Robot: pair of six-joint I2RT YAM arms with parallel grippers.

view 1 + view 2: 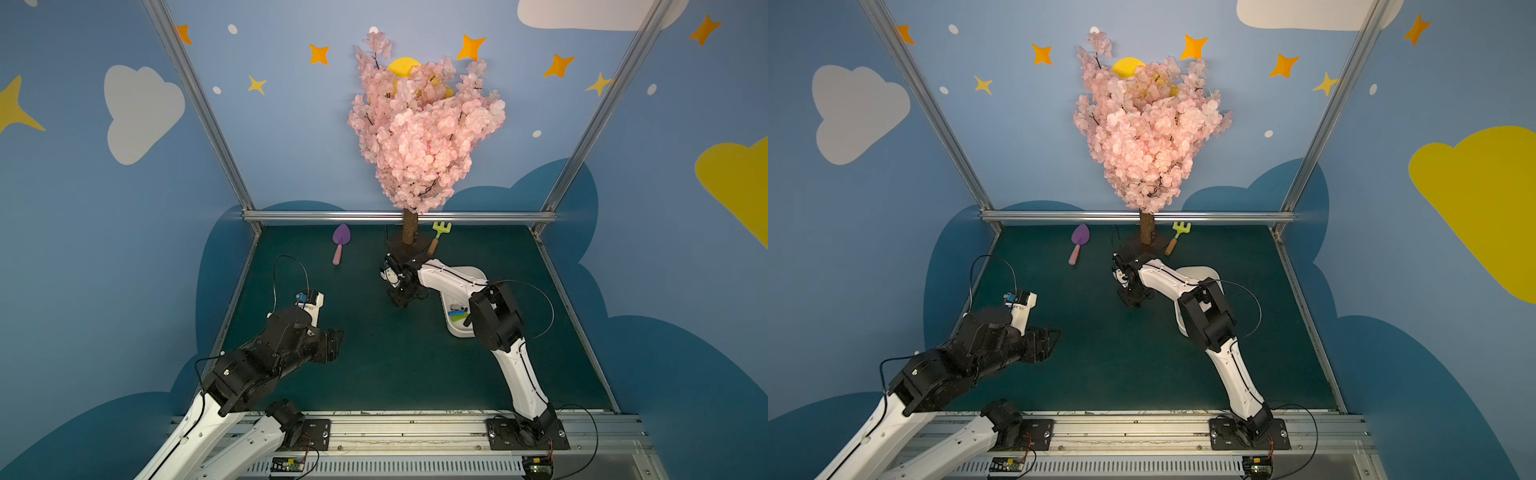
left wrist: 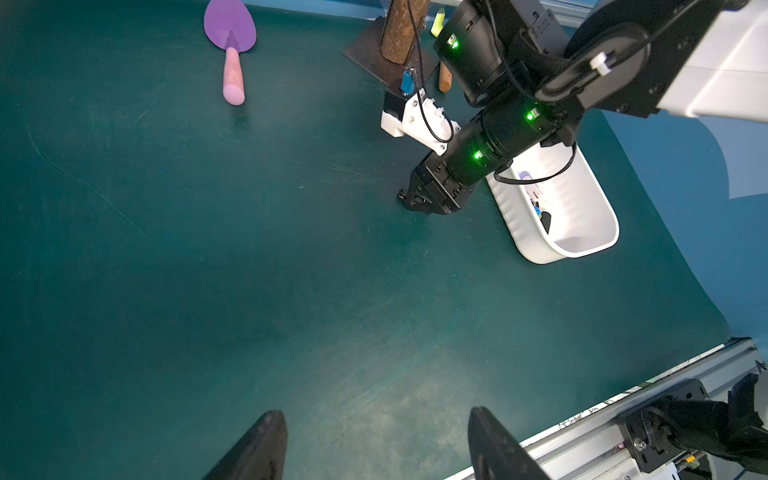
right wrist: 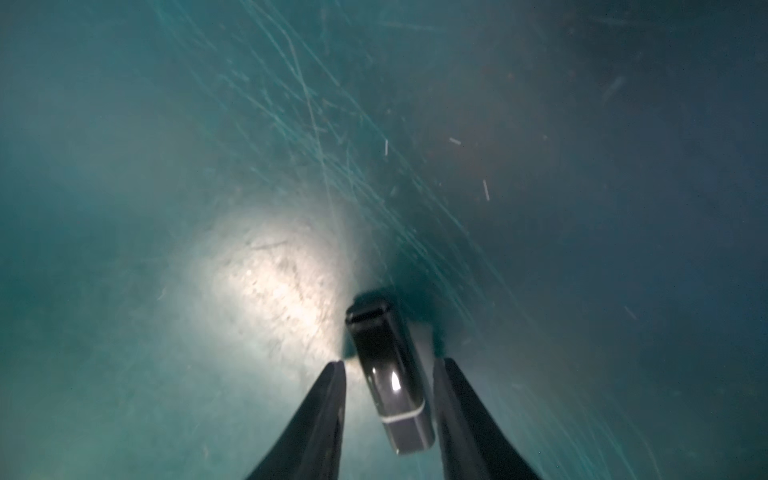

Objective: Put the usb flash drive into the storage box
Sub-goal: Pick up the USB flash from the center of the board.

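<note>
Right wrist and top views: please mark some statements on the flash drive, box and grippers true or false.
1. The black USB flash drive lies on the mat between the right gripper's open fingers. True.
2. The storage box is empty. False: small items lie inside.
3. The left gripper holds the purple trowel. False: it is open and empty; the trowel lies on the mat.
4. The storage box stands on the mat's right side. True.

Surface: dark green table mat (image 1: 395, 365), scratched and scuffed.
Far edge: purple trowel (image 1: 340, 243) with a pink handle; tree's brown base plate (image 1: 397, 246); green rake (image 1: 439, 233) just beside the plate.
Right side: white storage box (image 1: 459, 331).
Toward the middle: black usb flash drive (image 3: 390, 374), lying flat.
</note>
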